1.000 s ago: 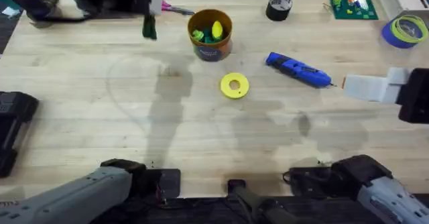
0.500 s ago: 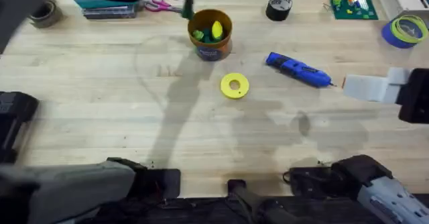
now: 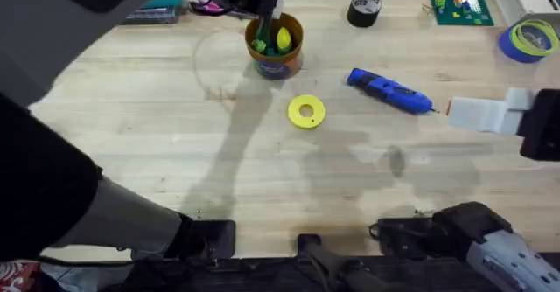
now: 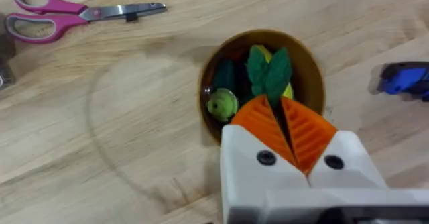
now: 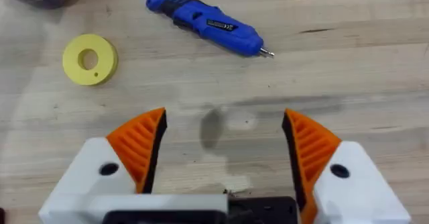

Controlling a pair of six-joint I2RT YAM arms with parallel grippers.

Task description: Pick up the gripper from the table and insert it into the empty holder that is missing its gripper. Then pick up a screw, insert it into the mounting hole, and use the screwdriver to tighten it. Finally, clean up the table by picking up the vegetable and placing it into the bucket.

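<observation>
We see the left arm stretched far across the bench (image 3: 157, 152), its near part large, dark and blurred under the overhead camera. The left gripper (image 4: 283, 114) hangs right over the mouth of the bucket (image 3: 275, 45), its orange pads (image 4: 261, 127) closed on the vegetable (image 4: 269, 70), whose green leaves stick out over the bucket's opening. Inside the bucket we make out a yellow piece and a light green one (image 4: 222, 104). Pink scissors (image 4: 67, 15) lie on the bench near the bucket.

The right arm is drawn back at the bench's right edge. The right gripper (image 5: 223, 142) is spread wide over bare wood, holding nothing. The screwdriver (image 3: 388, 91) lies flat to the right of the bucket, and a yellow disc (image 3: 305, 111) sits between them, nearer us.
</observation>
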